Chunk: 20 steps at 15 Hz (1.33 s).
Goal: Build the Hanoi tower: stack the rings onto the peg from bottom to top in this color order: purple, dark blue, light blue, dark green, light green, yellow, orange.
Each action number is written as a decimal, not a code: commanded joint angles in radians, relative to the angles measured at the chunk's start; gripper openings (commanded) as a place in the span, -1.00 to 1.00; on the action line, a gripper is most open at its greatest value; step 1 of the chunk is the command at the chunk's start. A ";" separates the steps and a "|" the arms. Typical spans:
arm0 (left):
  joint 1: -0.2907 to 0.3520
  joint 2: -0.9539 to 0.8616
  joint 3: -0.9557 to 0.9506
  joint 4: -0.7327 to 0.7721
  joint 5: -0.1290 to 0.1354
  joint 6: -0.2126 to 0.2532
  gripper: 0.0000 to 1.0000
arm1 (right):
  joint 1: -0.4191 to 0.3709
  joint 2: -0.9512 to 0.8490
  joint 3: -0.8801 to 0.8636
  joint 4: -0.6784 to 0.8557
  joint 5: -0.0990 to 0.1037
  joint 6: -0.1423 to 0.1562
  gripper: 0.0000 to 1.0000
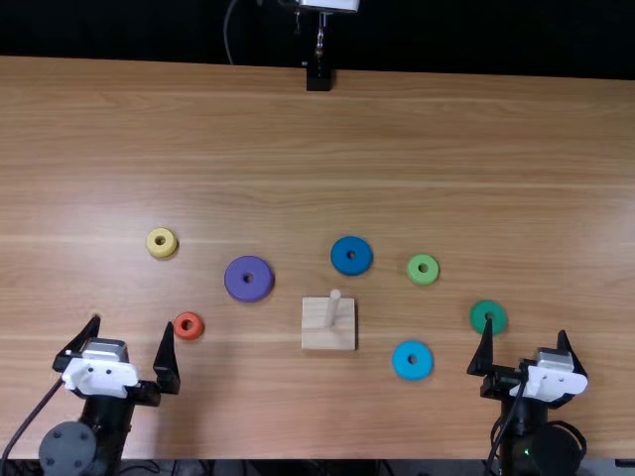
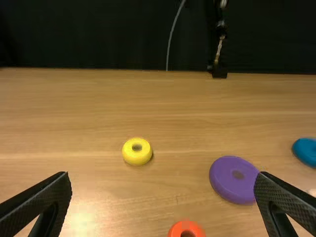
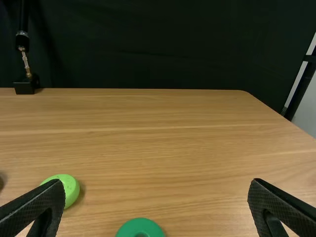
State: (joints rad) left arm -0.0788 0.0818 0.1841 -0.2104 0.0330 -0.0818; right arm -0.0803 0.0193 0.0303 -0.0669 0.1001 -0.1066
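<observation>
Starting the tower's bottom layer.
Left pincer [image 1: 133,321], at nine o'clock from the peg [image 1: 331,309], is spread wide, holding nothing; the purple ring [image 1: 234,280] lies at ten o'clock. The peg seems upright, though the steep view foreshortens it: grip the ring level by its rim, centre its hole above, lower straight. Right pincer [image 1: 525,326], three o'clock, also gapes.

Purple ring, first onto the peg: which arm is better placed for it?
Left, most likely. The purple ring lies on the left arm's side of the peg, nearer the left gripper, which is open and empty. The right gripper is open too, but farther off beyond the peg.
</observation>
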 commanded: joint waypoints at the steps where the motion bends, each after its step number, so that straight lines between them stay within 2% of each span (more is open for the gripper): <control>1: -0.009 0.081 0.084 0.006 -0.002 0.008 1.00 | 0.007 -0.010 -0.015 0.003 -0.001 0.007 1.00; 6: -0.026 0.438 0.384 -0.012 0.009 0.010 1.00 | 0.007 -0.010 -0.015 0.003 -0.001 0.007 1.00; 10: -0.138 0.708 0.538 -0.134 0.002 0.012 1.00 | 0.007 -0.010 -0.015 0.003 -0.001 0.007 1.00; 11: -0.142 0.797 0.580 -0.134 0.011 0.019 1.00 | 0.007 -0.010 -0.015 0.003 -0.001 0.007 1.00; 14: -0.170 0.990 0.644 -0.130 0.011 0.113 1.00 | 0.007 -0.010 -0.015 0.003 -0.001 0.007 1.00; 20: -0.314 1.294 0.721 -0.117 0.009 0.120 1.00 | 0.007 -0.010 -0.015 0.003 -0.001 0.007 1.00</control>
State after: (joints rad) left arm -0.3820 1.3579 0.8772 -0.3294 0.0341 0.0231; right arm -0.0803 0.0193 0.0303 -0.0673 0.1009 -0.1062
